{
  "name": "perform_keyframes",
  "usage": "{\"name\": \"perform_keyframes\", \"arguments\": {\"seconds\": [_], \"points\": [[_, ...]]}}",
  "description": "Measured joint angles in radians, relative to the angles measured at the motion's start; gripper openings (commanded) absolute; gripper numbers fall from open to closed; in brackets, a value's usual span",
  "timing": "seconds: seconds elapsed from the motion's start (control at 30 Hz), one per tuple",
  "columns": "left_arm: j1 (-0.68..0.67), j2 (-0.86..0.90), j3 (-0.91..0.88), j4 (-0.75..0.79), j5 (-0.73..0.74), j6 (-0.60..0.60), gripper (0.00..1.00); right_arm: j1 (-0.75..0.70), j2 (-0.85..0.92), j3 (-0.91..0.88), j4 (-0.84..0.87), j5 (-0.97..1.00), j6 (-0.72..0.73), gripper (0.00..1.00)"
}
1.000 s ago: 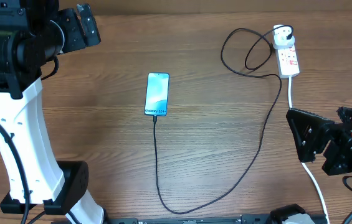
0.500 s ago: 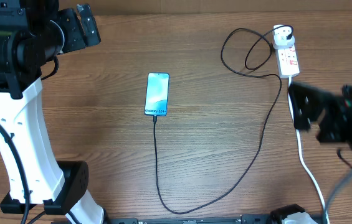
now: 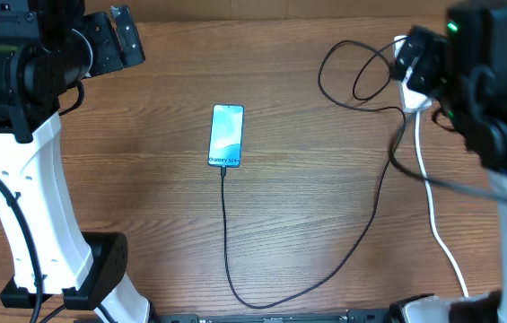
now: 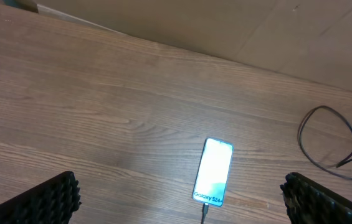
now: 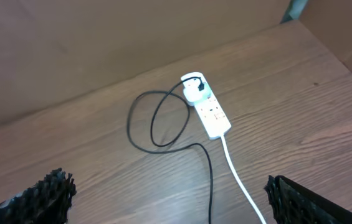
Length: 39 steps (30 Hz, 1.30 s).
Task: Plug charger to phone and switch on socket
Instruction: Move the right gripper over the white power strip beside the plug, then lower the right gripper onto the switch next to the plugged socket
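Two pairs stand spread wide and empty: left fingers (image 4: 51, 199) and right fingers (image 5: 42, 196), above the wooden surface (image 3: 307, 206). Far right lies the socket (image 5: 210, 115), light rigid plastic likely to skid, so press its switch straight down. Mid-surface, the phone (image 3: 226, 135) looks slim and slick. The charger (image 3: 224, 224) is limp; its tip seems seated at the phone's near edge.

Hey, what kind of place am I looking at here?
Probably a robotics test bench: left arm and right arm over a wooden table with a phone, charger cable and power strip.
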Motion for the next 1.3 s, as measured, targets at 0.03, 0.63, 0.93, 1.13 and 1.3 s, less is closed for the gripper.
{"name": "perform_keyframes", "arguments": {"seconds": [0.03, 0.63, 0.93, 1.13, 1.3], "points": [[0.000, 0.000, 0.000, 0.000, 0.000, 0.000, 1.00, -0.011, 0.019, 0.000, 0.013, -0.003, 0.001, 0.98], [0.000, 0.000, 0.000, 0.000, 0.000, 0.000, 1.00, -0.550, 0.359, 0.000, 0.133, -0.509, -0.119, 0.84], [0.000, 0.000, 0.000, 0.000, -0.001, 0.000, 1.00, -0.587, 0.543, 0.000, 0.214, -0.556, -0.164, 0.85], [0.000, 0.000, 0.000, 0.000, -0.001, 0.000, 1.00, -0.616, 0.683, -0.001, 0.273, -0.591, -0.169, 0.85], [0.000, 0.000, 0.000, 0.000, 0.000, 0.000, 1.00, -0.628, 0.759, -0.001, 0.328, -0.608, -0.171, 0.85]]}}
